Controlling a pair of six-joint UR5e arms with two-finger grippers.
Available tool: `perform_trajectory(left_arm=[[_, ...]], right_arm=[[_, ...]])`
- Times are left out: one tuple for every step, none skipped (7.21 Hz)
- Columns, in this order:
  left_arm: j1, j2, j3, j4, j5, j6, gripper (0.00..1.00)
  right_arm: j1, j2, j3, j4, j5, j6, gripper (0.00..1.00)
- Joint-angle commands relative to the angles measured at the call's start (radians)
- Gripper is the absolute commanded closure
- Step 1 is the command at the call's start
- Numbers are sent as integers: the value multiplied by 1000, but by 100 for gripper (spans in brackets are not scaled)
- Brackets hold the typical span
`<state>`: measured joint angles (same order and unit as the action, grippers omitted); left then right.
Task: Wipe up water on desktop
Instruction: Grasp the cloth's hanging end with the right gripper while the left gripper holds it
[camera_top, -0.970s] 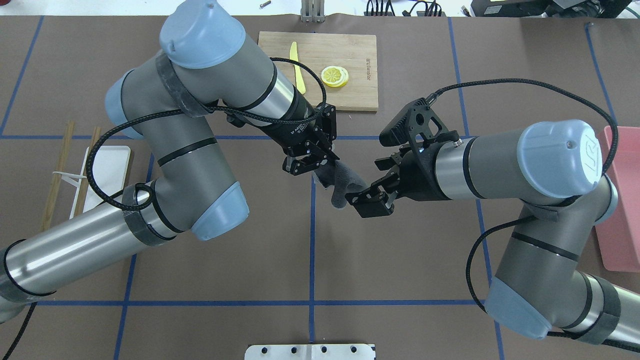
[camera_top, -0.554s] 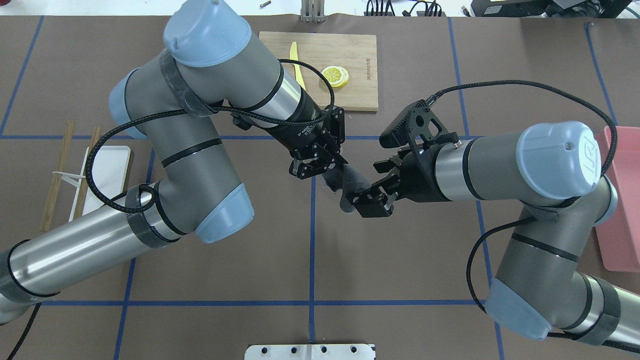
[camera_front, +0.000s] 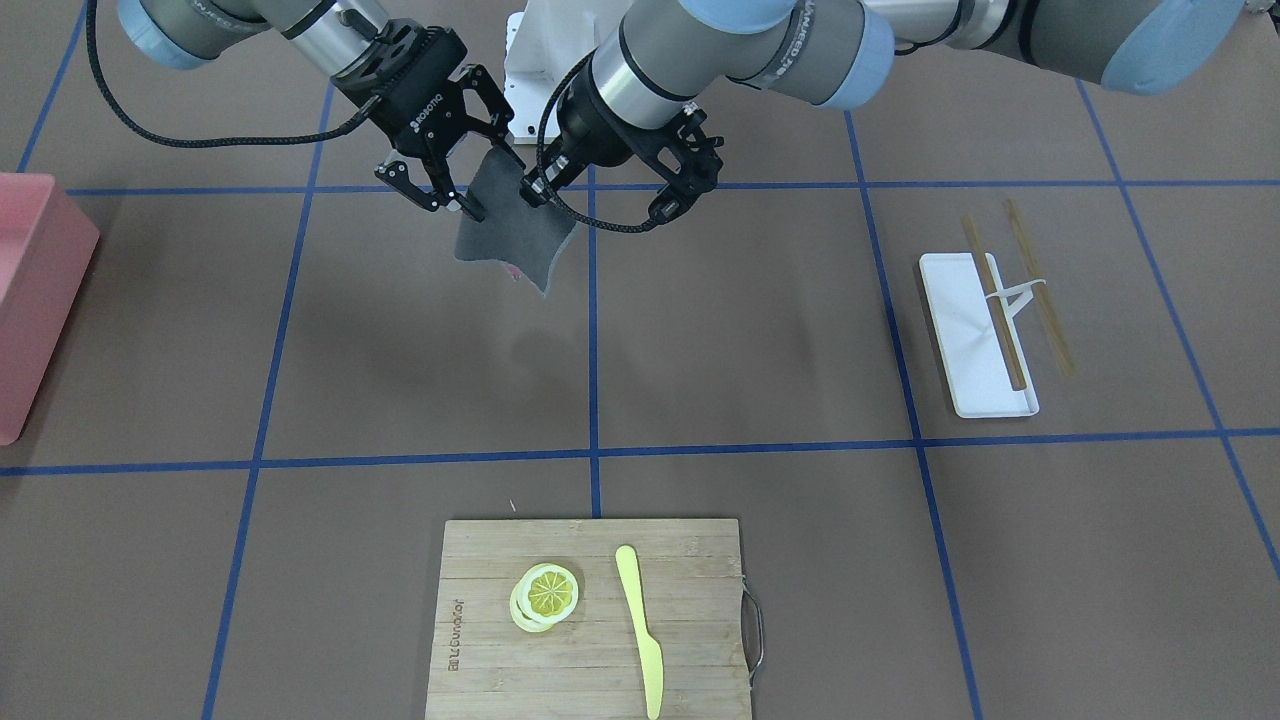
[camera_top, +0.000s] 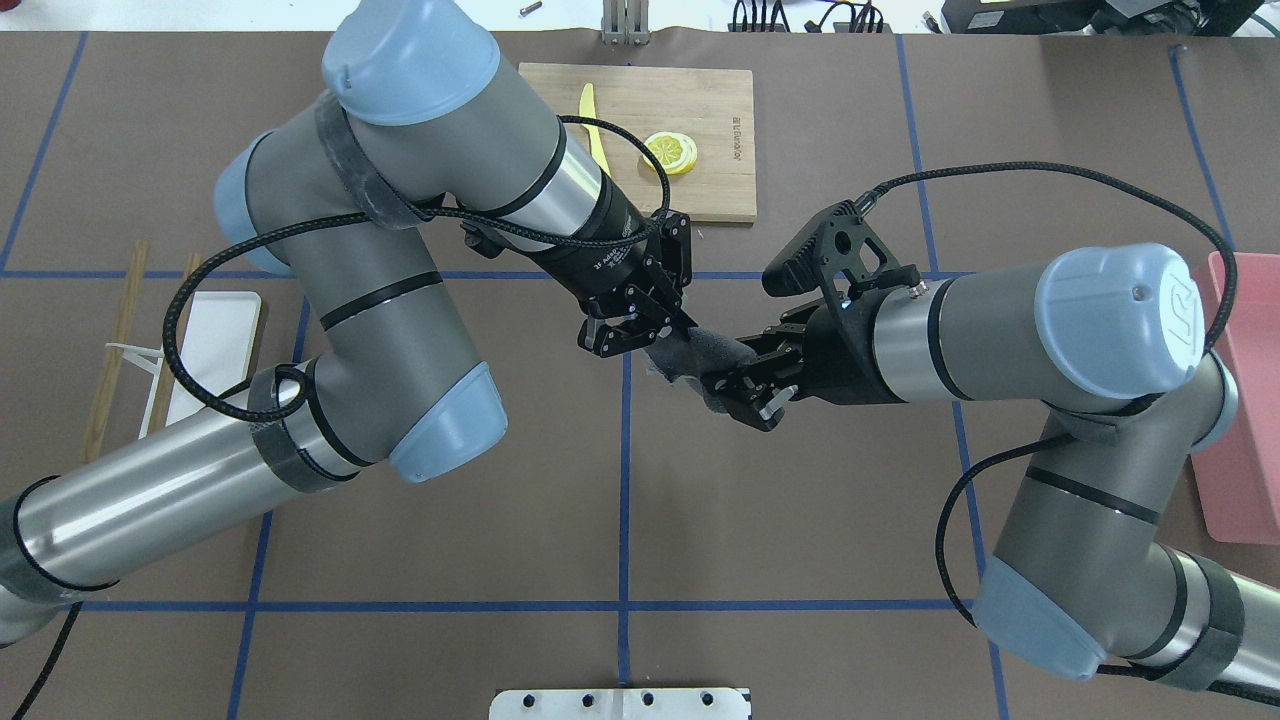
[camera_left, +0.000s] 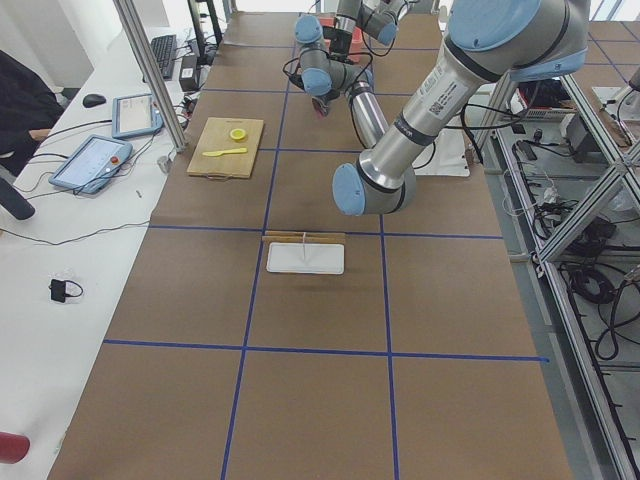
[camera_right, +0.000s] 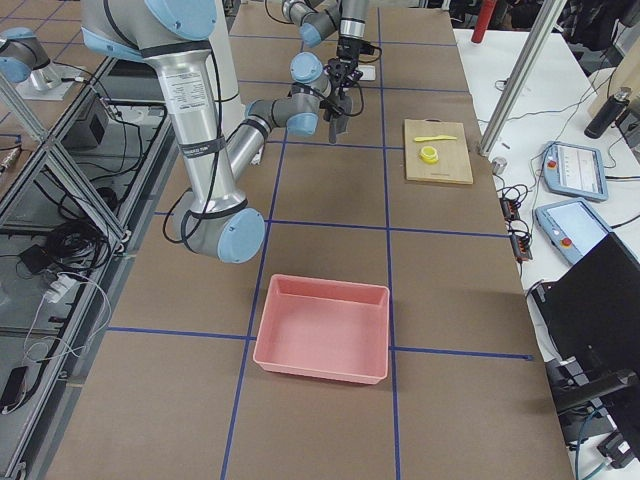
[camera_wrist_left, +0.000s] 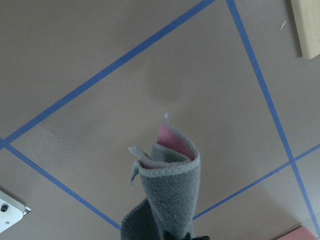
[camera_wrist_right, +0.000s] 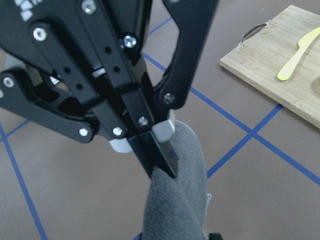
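A broad brown desktop (camera_top: 800, 520), marked into big rectangles by blue tape, fills the scene. Above its middle the left gripper (camera_top: 667, 335) is clamped on one upper corner of a grey cloth (camera_front: 512, 235). The right gripper (camera_top: 738, 387) is closing on the opposite edge. The two sit close together, with the cloth bunched between them. Its top edge runs left to right from one gripper to the other, and the rest hangs as a loose flap, with a pink underside showing in the left wrist view.

The desktop lies straight below, apart from the cloth's lowest corner; the coming move is probably a handover of the cloth to the right gripper. Neither arm is clearly nearer the surface. The surface looks matte and dry; a faint darker patch under the cloth may be damp or only shadow — I cannot tell.

At the far edge a cutting board (camera_top: 690, 90) carries lemon slices (camera_top: 670, 152). A white tray (camera_top: 225, 330) lies to the left and a pink bin (camera_top: 1250, 480) to the right.
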<state>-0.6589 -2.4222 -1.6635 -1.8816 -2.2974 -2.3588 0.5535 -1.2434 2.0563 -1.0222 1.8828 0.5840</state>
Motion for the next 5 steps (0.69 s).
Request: perform_trajectory(left_arm=[[-11,2,14,-1,1,12,100],[-11,2,19,-1,1,12,100],[-11,2,19,-1,3,12,100],[-11,2,18,-2,3,12,100],[-10,2,16,-8,6,18,100]], right_arm=[[0,-1,4,1,1,14,72],[0,-1,7,1,2,17,92],[0,2,7,1,1,57,100],[0,7,7,1,-1,75,100],[0,7,7,1,-1,86,100]])
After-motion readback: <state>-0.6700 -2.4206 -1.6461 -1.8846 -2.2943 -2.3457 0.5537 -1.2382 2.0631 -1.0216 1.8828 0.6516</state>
